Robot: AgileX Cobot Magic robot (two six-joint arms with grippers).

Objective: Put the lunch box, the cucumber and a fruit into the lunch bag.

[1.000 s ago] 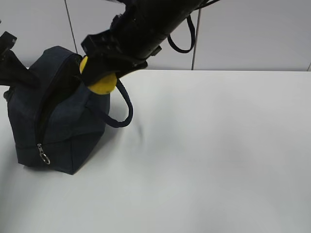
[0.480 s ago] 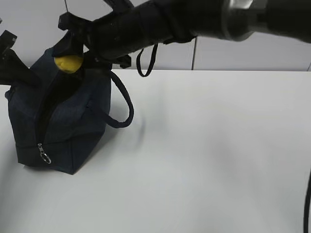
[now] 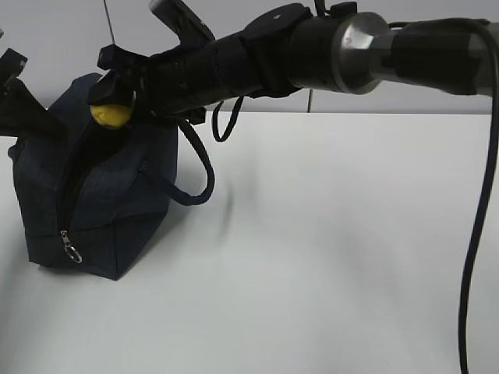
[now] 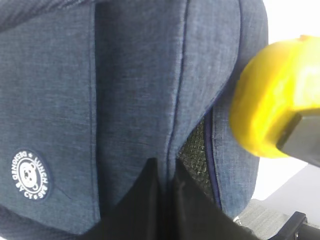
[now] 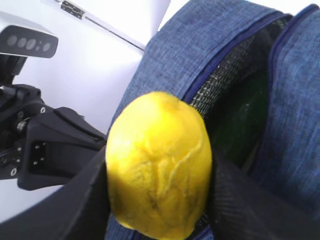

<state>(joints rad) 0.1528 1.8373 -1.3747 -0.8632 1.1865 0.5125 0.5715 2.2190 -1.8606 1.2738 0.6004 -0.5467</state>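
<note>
The dark navy lunch bag (image 3: 93,202) stands at the table's left with its zipper open. My right gripper (image 3: 109,105) is shut on the yellow fruit (image 3: 109,115) and holds it just over the bag's open top. In the right wrist view the fruit (image 5: 159,165) sits between the jaws, and the dark green cucumber (image 5: 245,125) shows inside the opening. My left gripper (image 4: 165,172) is shut on the bag's fabric (image 4: 135,90) by the zipper edge; the fruit (image 4: 272,100) shows at the right there. The lunch box is hidden.
The bag's loop handle (image 3: 199,167) hangs toward the right. A silver zipper pull (image 3: 72,251) hangs at the bag's front corner. The white table (image 3: 351,249) stretches to the right. A tiled wall stands behind.
My right gripper carried the fruit left from beside the bag's handle to over the open top. The left gripper has stayed on the bag.
</note>
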